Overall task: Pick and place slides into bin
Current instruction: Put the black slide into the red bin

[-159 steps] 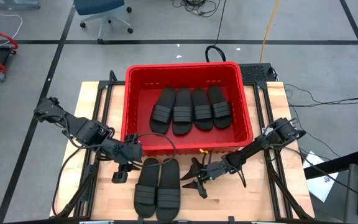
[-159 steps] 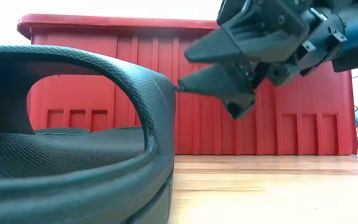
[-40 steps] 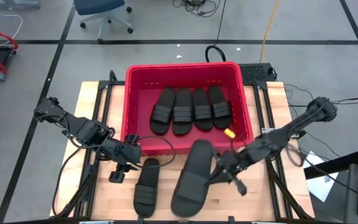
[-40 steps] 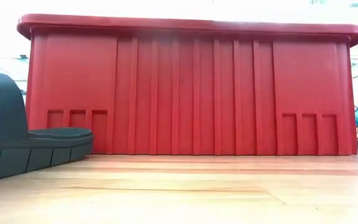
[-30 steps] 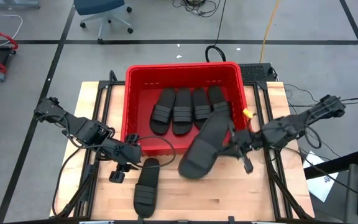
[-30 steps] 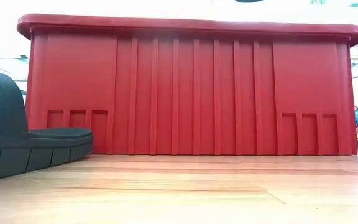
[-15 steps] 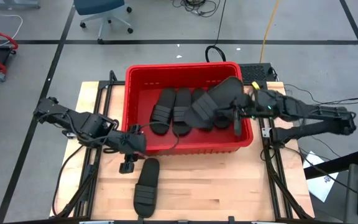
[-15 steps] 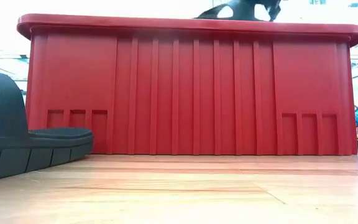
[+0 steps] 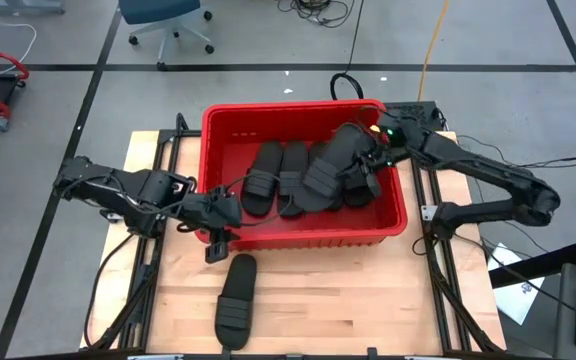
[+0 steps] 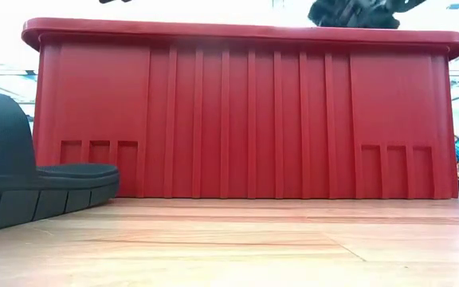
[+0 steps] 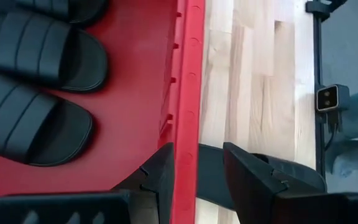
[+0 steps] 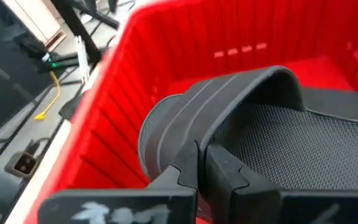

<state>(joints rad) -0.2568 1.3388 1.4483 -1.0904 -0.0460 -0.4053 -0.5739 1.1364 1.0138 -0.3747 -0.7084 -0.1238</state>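
The red bin (image 9: 298, 107) holds several black slides (image 9: 280, 178) lying flat on its floor. My right gripper (image 9: 368, 160) is shut on another slide (image 9: 330, 165), which hangs slanted over the bin's right half above those lying there. One more slide (image 9: 236, 313) lies flat on the table in front of the bin, also showing in the low view (image 10: 22, 179). My left gripper (image 11: 197, 168) stands open above the bin's near rim (image 11: 188, 74), toward its left end, one finger to each side and touching nothing. My right gripper pinches the slide's wide ribbed strap at its edge (image 12: 213, 134) between its two fingers (image 12: 225, 168). They come from the bin's right side, slanting a little downward. The slide is lifted and tilted above the slides in the bin; I cannot tell whether its low end touches them.
The bin's tall ribbed near wall (image 10: 245, 112) stands between the table slide and the inside. Bare wood (image 9: 368, 300) lies in front of the bin, right of the table slide. Dark frame rails run along both table sides.
My right gripper has swung up from low over the table in front of the bin toward the far edge, carrying the slide over the bin's right half and turning it about. My left gripper has moved a little toward the bin and now stands over its near rim.
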